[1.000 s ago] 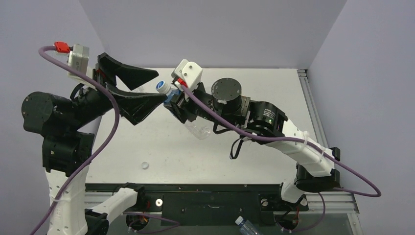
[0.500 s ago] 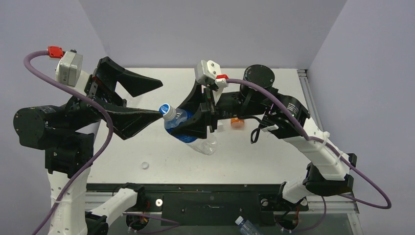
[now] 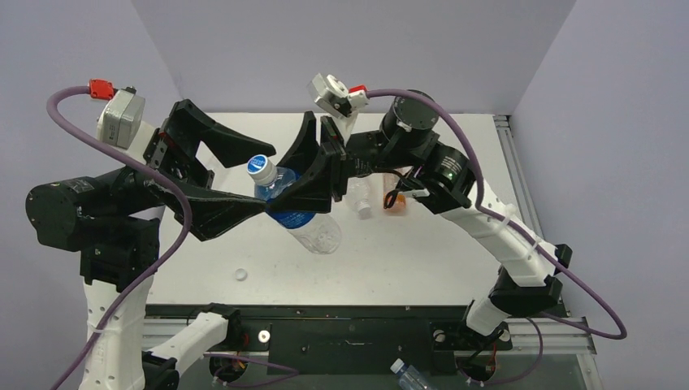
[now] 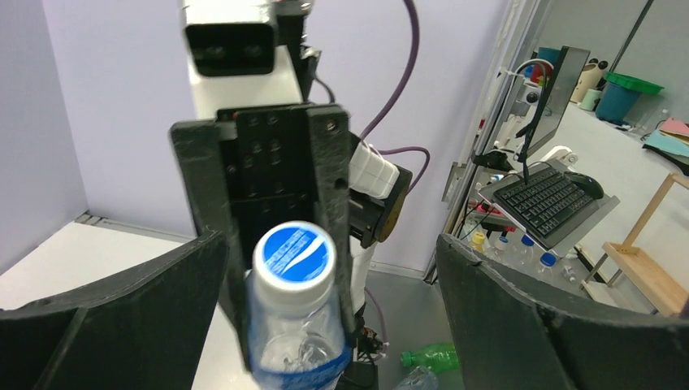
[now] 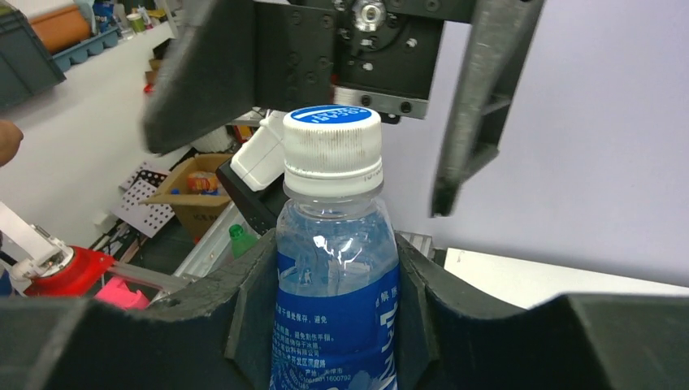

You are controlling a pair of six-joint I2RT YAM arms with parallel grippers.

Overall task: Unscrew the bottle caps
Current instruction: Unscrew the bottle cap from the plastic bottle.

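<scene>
A clear bottle with a blue label (image 3: 302,221) is tilted in the air, cap end toward the left. My right gripper (image 3: 302,188) is shut on its labelled body; the right wrist view shows both pads (image 5: 248,313) pressed against the label (image 5: 337,301). Its bottle cap (image 3: 262,168) is white and ridged with a blue top, and is still on the neck. My left gripper (image 3: 270,175) is open, with one finger on each side of the cap and not touching it. In the left wrist view the cap (image 4: 294,253) faces the camera between the wide-open fingers (image 4: 122,313).
A loose white cap (image 3: 240,275) lies near the table's front edge. A small clear bottle with a white cap (image 3: 360,203) and an orange bottle (image 3: 396,203) lie behind the right arm. Another bottle (image 3: 410,375) lies below the table's front rail.
The right arm has carried the bottle up and to the left, so the cap now sits between the left gripper's open fingers. The left gripper has shifted slightly and stayed open.
</scene>
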